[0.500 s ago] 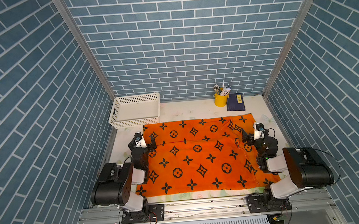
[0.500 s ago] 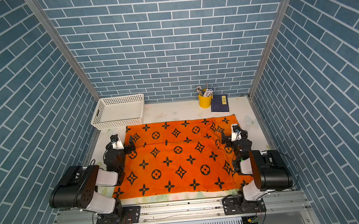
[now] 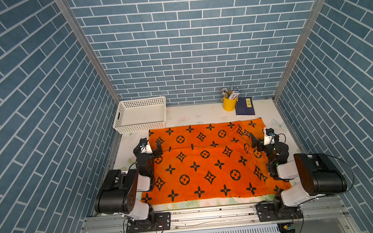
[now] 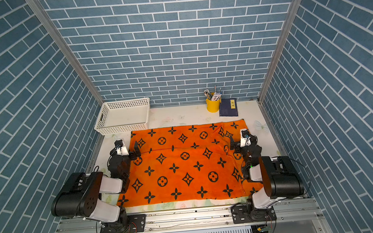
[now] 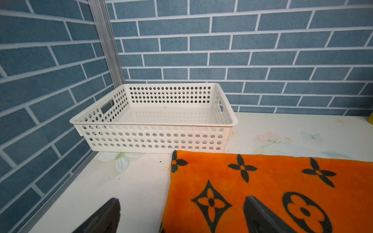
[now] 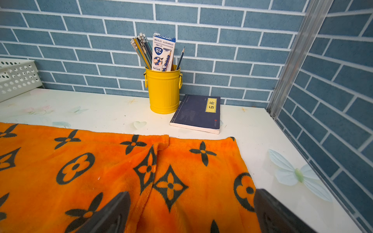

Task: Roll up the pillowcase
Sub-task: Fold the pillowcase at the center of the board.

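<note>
The pillowcase (image 3: 207, 163) is seen spread flat over most of the surface (image 3: 203, 114), its near hem lying along the front edge and its far hem stopping short of the white perforated basket (image 3: 140, 126) at the far left corner, and of the yellow pencil pot (image 3: 229, 104) and dark blue book (image 3: 245, 106) at the back edge. The left hand (image 3: 149, 147) is held released over the cloth's left side edge and the right hand (image 3: 265, 139) released over its right side edge, both nearer the far hem. The roll is judged not yet begun. For a straight start, both hands should be lowered together and both layers of the plush pinched equally far from the far hem. The tuck near the far right corner is best flattened, or a skewed roll may be formed. The book and basket should be kept clear of. Contact between fingers and cloth is not yet made, since both hands are held well above it. The near corners are hidden by the arms in both top views. It cannot be told whether the dark line across the cloth is a crease or a flap's edge.
</note>
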Tool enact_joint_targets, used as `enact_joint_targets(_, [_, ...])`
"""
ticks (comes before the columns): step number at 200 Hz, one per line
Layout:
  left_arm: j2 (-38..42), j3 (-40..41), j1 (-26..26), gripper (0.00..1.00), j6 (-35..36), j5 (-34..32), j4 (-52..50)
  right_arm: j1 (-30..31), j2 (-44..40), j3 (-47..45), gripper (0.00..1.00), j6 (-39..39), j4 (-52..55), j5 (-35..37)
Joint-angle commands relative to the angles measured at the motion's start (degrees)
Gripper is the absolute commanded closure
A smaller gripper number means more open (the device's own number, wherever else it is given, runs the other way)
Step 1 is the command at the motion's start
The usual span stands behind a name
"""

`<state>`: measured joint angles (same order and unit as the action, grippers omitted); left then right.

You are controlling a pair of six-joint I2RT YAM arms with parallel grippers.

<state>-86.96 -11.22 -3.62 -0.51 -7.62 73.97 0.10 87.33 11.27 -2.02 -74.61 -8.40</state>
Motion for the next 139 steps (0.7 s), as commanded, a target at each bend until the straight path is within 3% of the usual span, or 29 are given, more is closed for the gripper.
enact_joint_targets(1, [0.1, -0.7, 0.5, 0.0, 0.5, 0.5, -0.1, 0.2, 0.6, 0.8, 0.0, -1.2, 0.0, -0.5])
enact_joint_targets(35, [0.2, -1.0, 1.3, 0.0, 0.1, 1.8, -0.6, 0.1, 0.6, 0.9, 0.0, -1.2, 0.1, -0.5])
enact_joint_targets(51, [2.3, -2.3, 1.3, 0.0, -0.6, -0.8, -4.8, 0.2, 0.3, 0.6, 0.0, -0.7, -0.3, 1.3])
enact_joint_targets(70, [10.3, -8.5, 1.2, 0.0, -3.5, -6.5, -22.9, 0.3, -3.8, 1.3, 0.0, 2.0, 4.3, 9.0])
enact_joint_targets(81, [13.6, -14.3, 1.3, 0.0, -6.2, -9.7, -33.2, 0.2, -7.4, 3.7, 0.0, 3.5, 12.7, 12.3])
enact_joint_targets(98, [14.6, -23.4, 1.4, 0.0, -10.8, -13.3, -48.3, 0.2, -10.6, 9.5, 0.0, 6.9, 25.5, 16.2])
enact_joint_targets(108, [13.5, -29.3, 1.5, 0.0, -14.9, -15.6, -57.6, 0.1, -11.3, 13.3, 0.0, 14.1, 32.6, 21.2])
enact_joint_targets(123, [10.4, -35.4, 2.6, 0.0, -18.1, -13.0, -65.8, -0.3, -11.5, 18.9, 0.0, 27.2, 44.0, 26.3])
enact_joint_targets(139, [6.7, -39.5, 4.6, 0.01, -20.3, -4.4, -69.9, -1.4, -9.2, 21.5, 0.0, 28.7, 43.9, 20.8])
